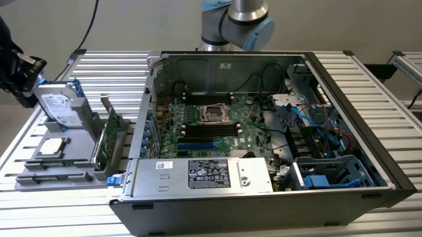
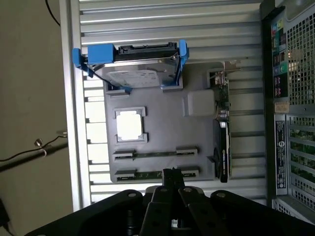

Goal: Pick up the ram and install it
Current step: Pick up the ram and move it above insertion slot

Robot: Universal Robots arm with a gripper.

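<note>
- Slatted metal table [image 1: 396, 113] runs under everything in the exterior view.
- Open computer case [image 1: 250, 217] fills the centre and right, its motherboard [image 1: 204, 126] exposed.
- Grey tray [image 1: 49, 177] sits at the exterior view's left, holding a blue-framed hard drive [image 1: 59, 106].
- Claw [image 2: 172, 173], fingers pressed shut, hangs over the tray's slotted edge.
- Ram [image 2: 145, 174] lies in the tray's outermost slot, well below the claw tips; no contact.

Light: bright, even, soft shadows.
Glare: table slats [image 2: 167, 14] beside the drive [image 2: 133, 73] wash out white.
Shadow: case [image 1: 231, 217] interior dim.
</note>
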